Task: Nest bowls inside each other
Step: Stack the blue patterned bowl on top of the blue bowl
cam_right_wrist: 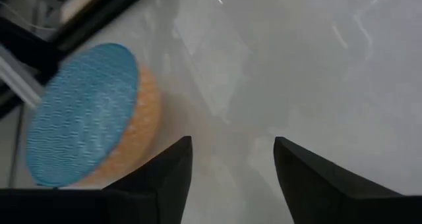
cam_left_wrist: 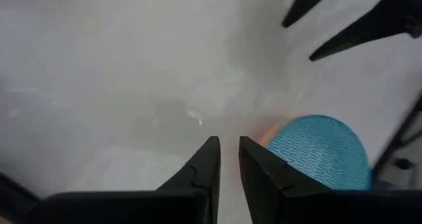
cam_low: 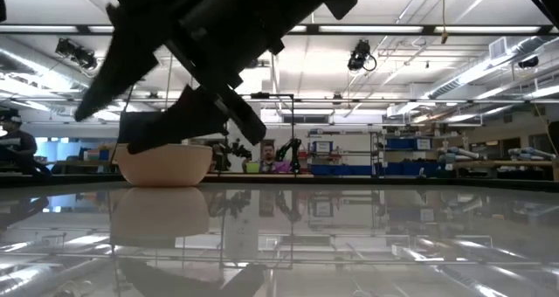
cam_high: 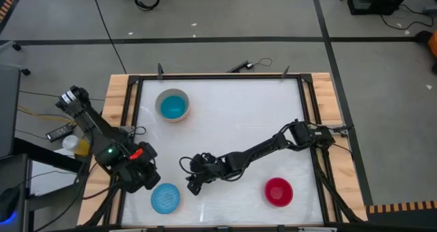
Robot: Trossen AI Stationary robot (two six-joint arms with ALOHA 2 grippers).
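A cyan bowl (cam_high: pixel 173 107) sits nested in a pale bowl (cam_high: pixel 162 99) at the table's far left; the low view shows the pale bowl's wall (cam_low: pixel 164 164). A textured blue bowl (cam_high: pixel 164 198) stands at the near left, its side looking orange-beige (cam_right_wrist: pixel 142 128). A red bowl (cam_high: pixel 278 192) stands at the near right. My left gripper (cam_high: pixel 145 181) hangs just left of the blue bowl (cam_left_wrist: pixel 320 151), its fingers (cam_left_wrist: pixel 226 159) a narrow gap apart, nothing between them. My right gripper (cam_high: pixel 188 176) stands open (cam_right_wrist: pixel 231 161), right of the blue bowl (cam_right_wrist: pixel 82 138) and apart from it.
A wooden frame with dark rails (cam_high: pixel 123 102) runs round the white table. Bare table lies between the far-left bowls and the red bowl. In the left wrist view, the right gripper's fingers (cam_left_wrist: pixel 343 16) show beyond the blue bowl.
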